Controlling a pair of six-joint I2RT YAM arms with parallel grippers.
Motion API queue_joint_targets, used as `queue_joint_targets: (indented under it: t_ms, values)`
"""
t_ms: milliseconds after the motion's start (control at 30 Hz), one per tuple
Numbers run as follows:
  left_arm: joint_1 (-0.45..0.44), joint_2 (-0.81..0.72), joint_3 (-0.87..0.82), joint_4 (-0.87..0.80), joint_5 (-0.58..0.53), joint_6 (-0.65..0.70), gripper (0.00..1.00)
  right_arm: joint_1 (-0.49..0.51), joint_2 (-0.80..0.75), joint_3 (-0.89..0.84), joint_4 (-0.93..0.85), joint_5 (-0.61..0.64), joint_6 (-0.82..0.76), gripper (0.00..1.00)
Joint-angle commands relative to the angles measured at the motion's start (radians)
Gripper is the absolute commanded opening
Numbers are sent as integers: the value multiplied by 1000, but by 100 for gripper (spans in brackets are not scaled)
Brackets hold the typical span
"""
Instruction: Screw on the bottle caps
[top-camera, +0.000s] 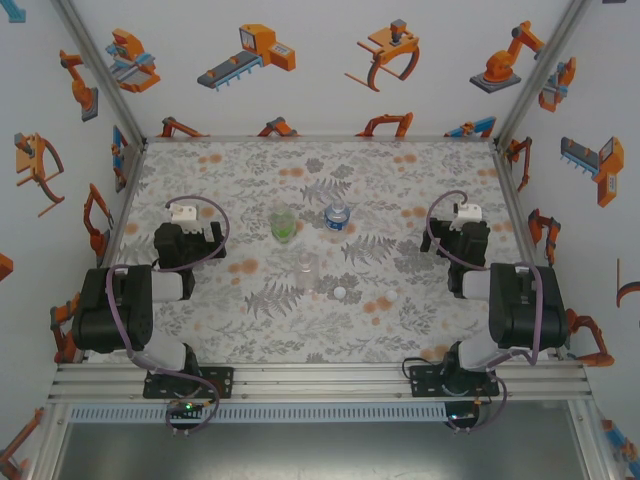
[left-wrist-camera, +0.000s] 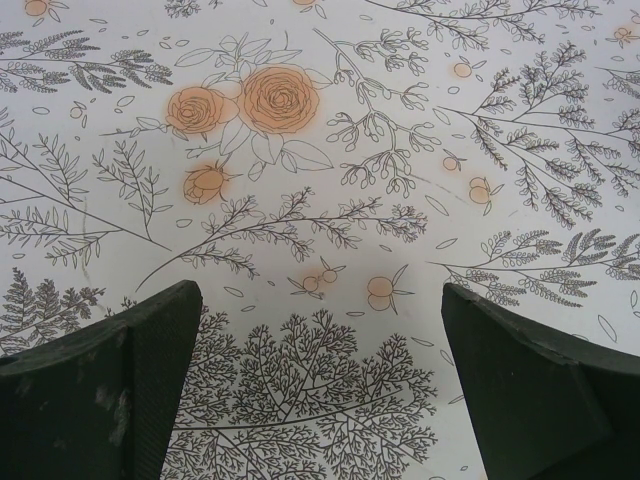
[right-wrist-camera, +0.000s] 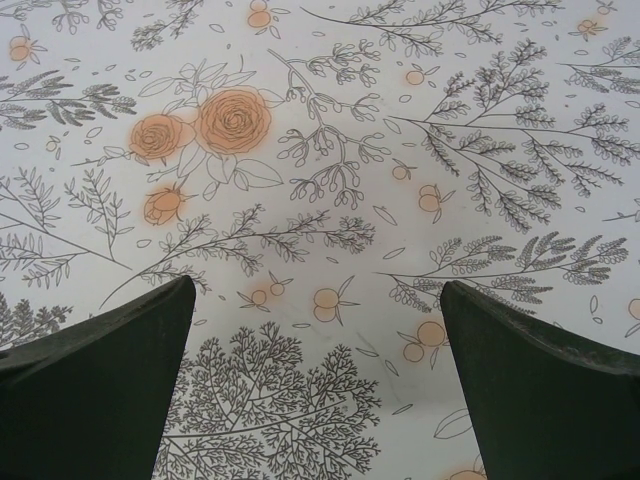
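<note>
The dark two-finger left gripper (left-wrist-camera: 320, 292) and right gripper (right-wrist-camera: 318, 287) both gape wide, grasping nothing, above the grey-and-orange floral tablecloth (top-camera: 400, 180). Mid-table stand a green-tinted transparent plastic bottle (top-camera: 284, 226), a blue-labelled bottle (top-camera: 338, 216) and a plain clear bottle (top-camera: 308, 268); near the last lies what looks like a small round white cap (top-camera: 339, 292). White walls (top-camera: 320, 100) bear orange robot pictures

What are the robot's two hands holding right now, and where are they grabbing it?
Nothing. The left gripper and the right gripper are both open over the flowery tablecloth, away from the bottles.
</note>
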Motion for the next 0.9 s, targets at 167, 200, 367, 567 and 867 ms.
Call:
queue_joint_targets:
  t_ms: [167,200,367,567,867]
  values:
    - [10,0,21,14,3,-17,97,8,6,5,27,54,7,99]
    - [9,0,21,14,3,-17,97,7,5,4,27,54,8,99]
    - [9,-2,18,16,3,-17,97,7,4,5,27,57,7,99]
    - [2,-59,60,-103,6,-7,97,11,-85,10,-49,58,1,99]
    - [-73,-249,151,-424,-150,-22,97,14,-333,68,-330,-38,-4,98]
